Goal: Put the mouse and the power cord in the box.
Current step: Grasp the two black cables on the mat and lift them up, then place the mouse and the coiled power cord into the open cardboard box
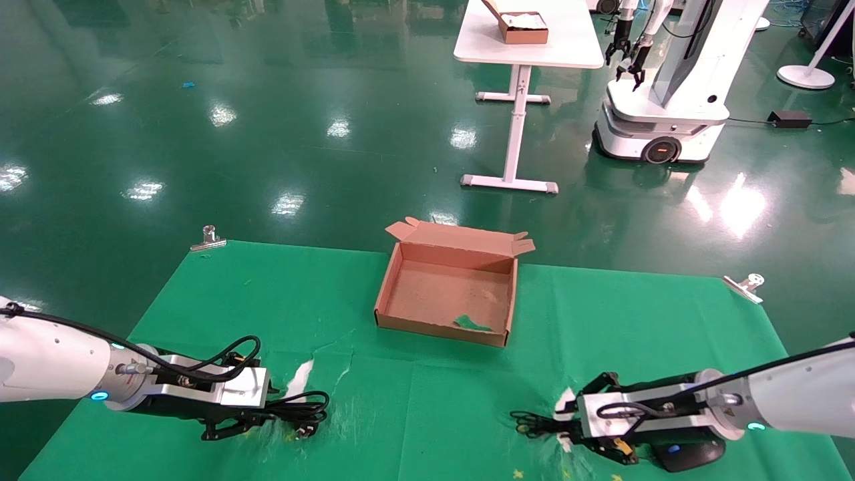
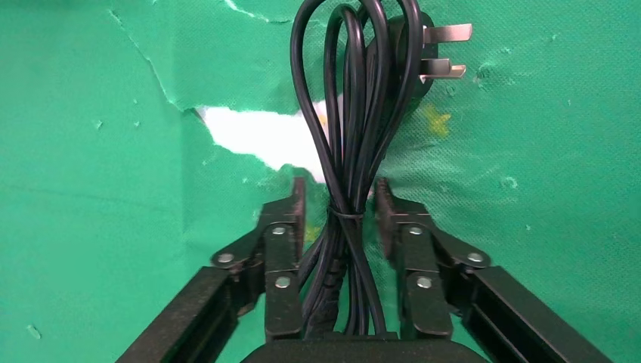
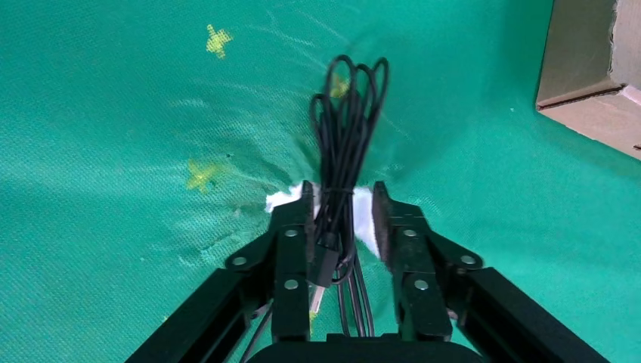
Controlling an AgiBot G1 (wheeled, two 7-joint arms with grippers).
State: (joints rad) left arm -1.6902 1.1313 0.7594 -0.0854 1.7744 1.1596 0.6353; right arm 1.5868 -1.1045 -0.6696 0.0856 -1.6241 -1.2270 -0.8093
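On the near left of the green cloth-covered table (image 1: pixel 220 294), the left gripper (image 2: pixel 339 208) lies low over the thick black rubber power cord (image 2: pixel 355 98), a tied bundle of loops whose chunky black plug sits at the far end, its metal prongs pointing sideways. The black fingers (image 2: pixel 283 227) stand apart on either side of the bundle at its tie, with a gap showing between each pad and the cable, so nothing is clamped. The cord rests on the cloth over a torn patch where white shows through.

On the near right, the right gripper (image 3: pixel 342 208) straddles the thin black bundled mouse cable (image 3: pixel 344 128) in the same way: its fingers (image 3: pixel 291 227) are spread, one seems to touch the bundle and the other is clear of it. The small black oval mouse (image 1: pixel 688 454) itself lies on the cloth beneath the right arm, near the table's near edge.

The shallow brown cardboard box (image 1: pixel 446 326) sits at the middle of the table, farther off than both grippers and between them, its long flap lid standing open on the far side. A green scrap lies inside it near the front right corner.
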